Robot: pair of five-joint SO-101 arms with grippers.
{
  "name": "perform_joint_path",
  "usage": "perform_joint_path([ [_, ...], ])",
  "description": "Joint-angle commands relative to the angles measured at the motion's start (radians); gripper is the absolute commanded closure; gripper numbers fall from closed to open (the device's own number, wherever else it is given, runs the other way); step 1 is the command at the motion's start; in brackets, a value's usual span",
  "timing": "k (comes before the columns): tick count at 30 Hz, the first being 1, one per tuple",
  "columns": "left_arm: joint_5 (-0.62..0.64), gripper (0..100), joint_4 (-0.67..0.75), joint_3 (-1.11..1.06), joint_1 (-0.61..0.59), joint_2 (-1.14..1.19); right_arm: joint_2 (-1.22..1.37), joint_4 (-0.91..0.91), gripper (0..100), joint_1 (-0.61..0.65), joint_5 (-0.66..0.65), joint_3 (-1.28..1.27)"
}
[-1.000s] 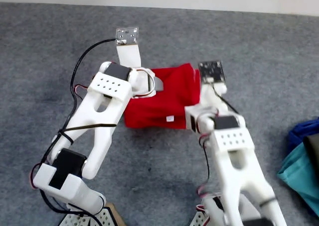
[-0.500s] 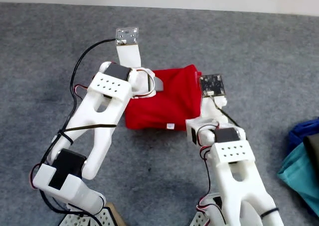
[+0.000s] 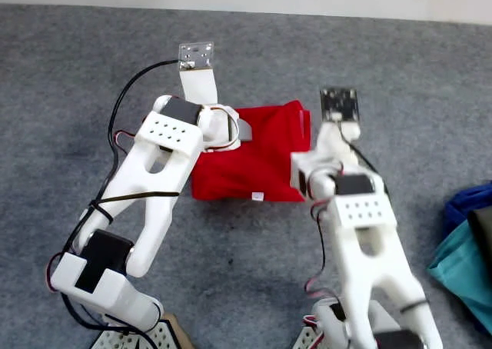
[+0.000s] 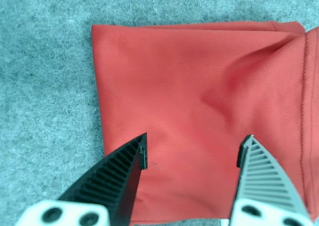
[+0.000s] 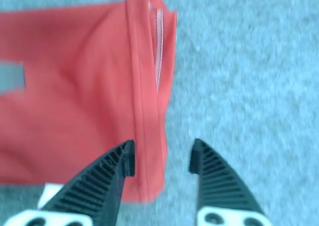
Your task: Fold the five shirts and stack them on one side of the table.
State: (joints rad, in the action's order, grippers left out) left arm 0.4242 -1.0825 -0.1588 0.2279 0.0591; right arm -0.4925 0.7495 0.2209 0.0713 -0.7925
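A folded red shirt [image 3: 257, 153] lies on the grey carpet at the middle of the table. The left arm [image 3: 173, 130] stands over the shirt's left end. In the left wrist view my left gripper [image 4: 195, 138] is open just above the red shirt [image 4: 199, 71], with cloth showing between its fingers. The right arm [image 3: 350, 203] is at the shirt's right end. My right gripper [image 5: 163, 144] is open and straddles the hemmed edge of the red shirt [image 5: 75, 86], one finger over cloth, the other over carpet.
Several unfolded shirts are heaped at the right edge: a blue one [image 3: 469, 199], a dark one [image 3: 484, 226] and a teal one [image 3: 461, 272]. Grey carpet [image 3: 69, 80] covers the whole table, with open room at the left and back.
The right arm has shifted to the right and a little farther back along the shirt's right edge. The shirt's front edge with its white tag has slid slightly forward. The left arm has stayed put.
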Motion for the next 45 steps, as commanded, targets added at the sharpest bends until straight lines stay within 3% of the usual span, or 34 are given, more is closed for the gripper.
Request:
perform_joint_path([
  [1, 0.0, 70, 0.014, 0.008, 0.01, -0.005, 0.18, -0.022, 76.9, 0.018, 0.021, 0.168],
  [9, 0.0, 70, 0.023, 0.01, 0.01, -0.005, 0.493, -0.022, 76.9, 0.039, 0.04, 0.429],
  [30, 0.0, 70, 0.048, 0.005, -0.012, -0.005, 0.783, -0.101, 77.2, 0.07, 0.034, 0.515],
  [40, 0.0, 70, 0.048, 0.005, -0.013, -0.005, 1.043, 0.242, 98.8, 0.082, -0.017, 0.935],
  [45, 0.0, 70, 0.054, 0.012, -0.036, -0.005, 1.086, 0.331, 99.1, 0.079, -0.017, 1.036],
])
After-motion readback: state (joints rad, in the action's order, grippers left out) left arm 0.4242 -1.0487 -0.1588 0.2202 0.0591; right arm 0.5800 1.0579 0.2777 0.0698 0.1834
